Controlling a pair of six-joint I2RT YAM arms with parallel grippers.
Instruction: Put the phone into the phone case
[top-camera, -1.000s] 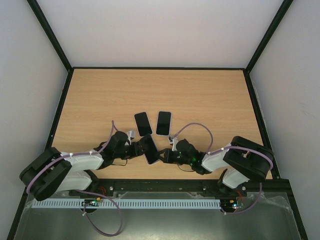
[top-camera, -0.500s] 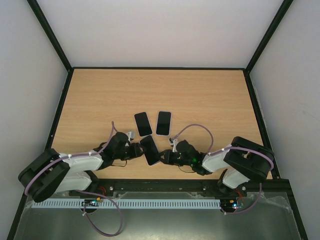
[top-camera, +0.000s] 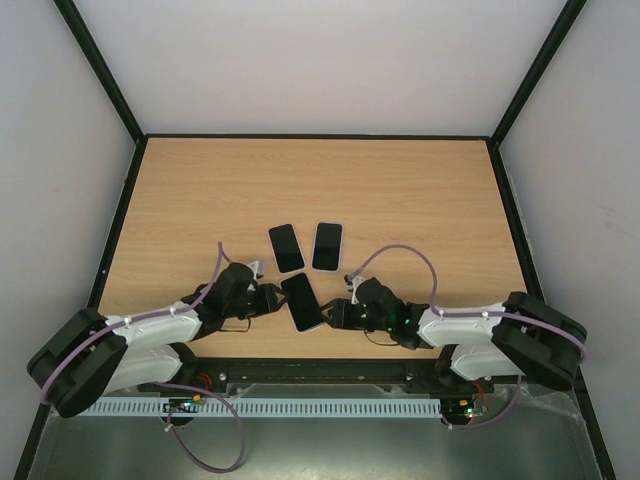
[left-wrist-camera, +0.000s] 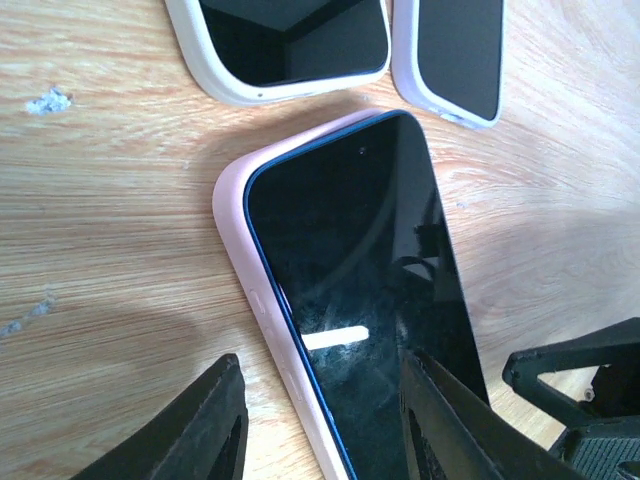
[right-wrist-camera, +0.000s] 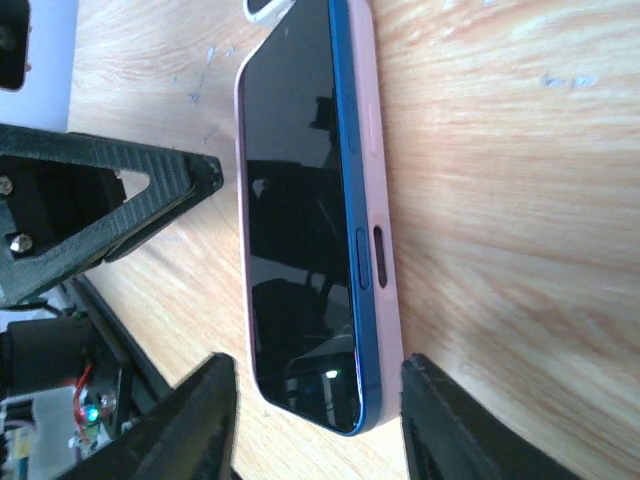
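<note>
The phone, black screen with a blue frame, lies face up in the pale pink case at the table's near middle. In the left wrist view the phone has its blue edge standing a little above the case's side wall. The right wrist view shows the phone and the case with the same raised edge. My left gripper is open, its fingers either side of the phone's left long edge. My right gripper is open, straddling the phone's near end.
Two more phones lie just beyond: a dark one in a white case and a white-edged one. The left gripper's black finger shows in the right wrist view. The table's near edge rail runs behind both wrists.
Both arms have stretched lower and flatter over the table, the right elbow swinging out to the right. The phone in the case has shifted slightly and lies flat between the grippers.
</note>
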